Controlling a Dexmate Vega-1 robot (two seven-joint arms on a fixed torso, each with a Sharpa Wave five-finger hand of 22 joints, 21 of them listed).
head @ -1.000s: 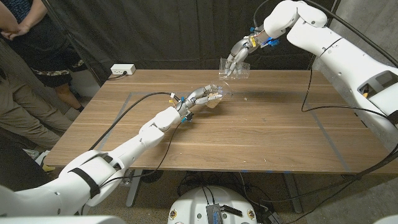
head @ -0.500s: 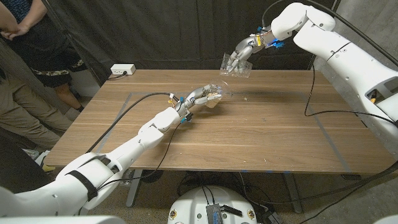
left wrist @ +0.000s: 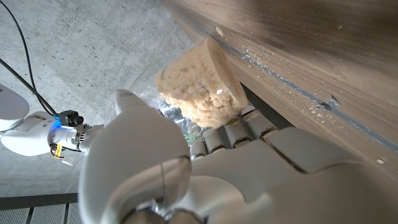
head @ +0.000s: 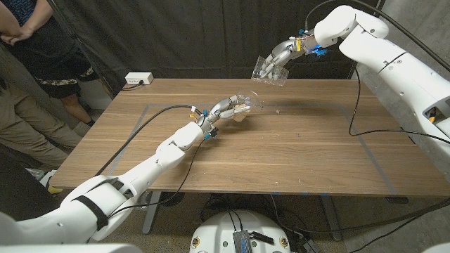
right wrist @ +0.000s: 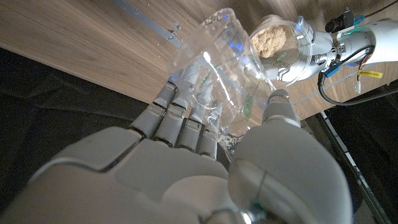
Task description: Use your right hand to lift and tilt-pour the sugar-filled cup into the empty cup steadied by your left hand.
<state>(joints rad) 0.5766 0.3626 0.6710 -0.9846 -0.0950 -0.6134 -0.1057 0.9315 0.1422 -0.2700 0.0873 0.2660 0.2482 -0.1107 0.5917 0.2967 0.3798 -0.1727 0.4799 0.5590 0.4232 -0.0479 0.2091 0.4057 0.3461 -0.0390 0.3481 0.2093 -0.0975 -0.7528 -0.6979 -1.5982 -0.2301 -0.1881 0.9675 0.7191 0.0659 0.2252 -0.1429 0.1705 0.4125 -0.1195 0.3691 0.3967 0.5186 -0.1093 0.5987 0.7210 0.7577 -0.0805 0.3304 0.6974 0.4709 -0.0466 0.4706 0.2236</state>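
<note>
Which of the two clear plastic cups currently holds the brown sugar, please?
The cup in the left hand, held above the table, holds the sugar. The cup raised and tilted by the right hand looks nearly empty.

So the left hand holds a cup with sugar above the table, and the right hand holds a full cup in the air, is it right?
Not quite: the cup in the right hand is empty, as the right wrist view shows. The left hand does hold the cup with sugar.

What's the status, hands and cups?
Right hand holds clear cup aloft, apparently empty. Left hand grips sugar-filled cup above table. Nothing between them.
</note>
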